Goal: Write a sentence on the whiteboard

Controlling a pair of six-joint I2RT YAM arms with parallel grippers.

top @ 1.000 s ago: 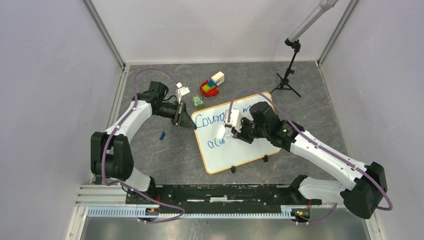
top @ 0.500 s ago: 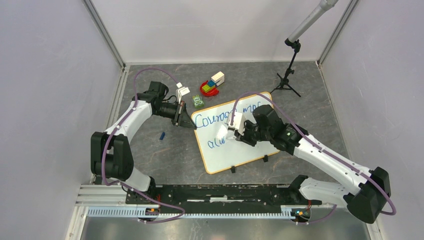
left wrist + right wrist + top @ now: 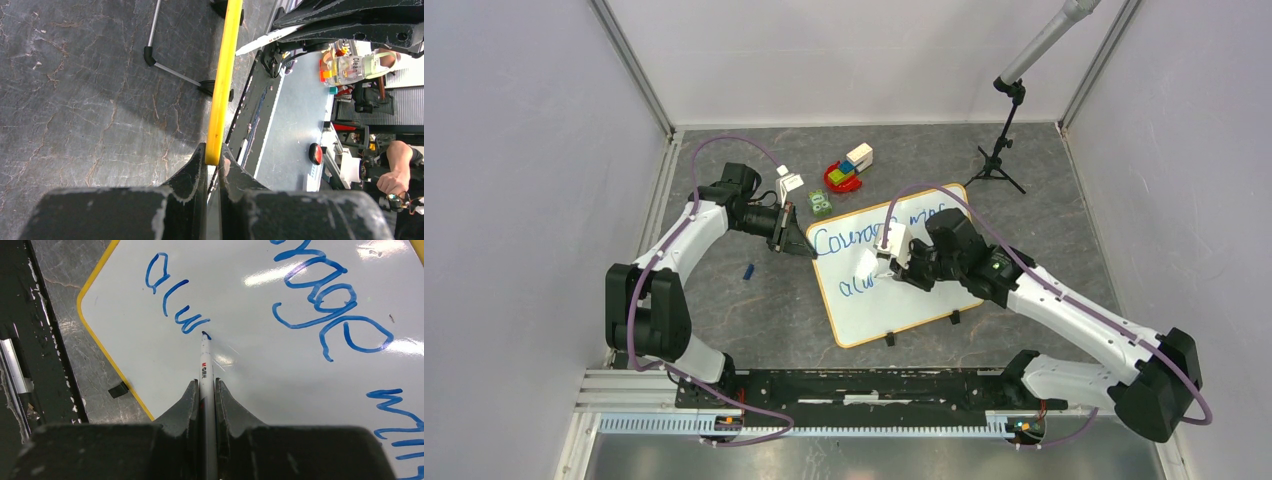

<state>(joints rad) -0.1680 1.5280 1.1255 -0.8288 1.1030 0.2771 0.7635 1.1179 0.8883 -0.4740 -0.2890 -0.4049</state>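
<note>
The whiteboard (image 3: 904,310) is propped on a stand above the dark table (image 3: 754,320) at the centre of the top view, skewed so that its long edges run toward the upper right. The sentence (image 3: 845,242) is part-written in blue. Its first line begins "Courag" and runs on under the arm, and below it a second line reads only "alw".

In the right wrist view, the marker (image 3: 205,359) has its blue tip touching the board just right of that "w". I judge the word unfinished and the next letter due there. The right gripper (image 3: 204,386) has its fingers pressed onto the marker barrel, one on each side. I take this grip to be for a stiff, steerable tip.

The left gripper (image 3: 214,156) pinches the board's yellow rim (image 3: 223,75), at the board's upper-left corner in the top view. I judge this hold is meant to stop the board sliding under the pen.

- **Left arm:** it is folded at the elbow at frame left, with the forearm reaching rightward to that corner.
- **Right arm:** it stretches from the lower right diagonally up-left across the board. The wrist is bent down over the second line and hides the middle of the first.

Two black clips (image 3: 889,338) sit on the board's lower edge.
</note>
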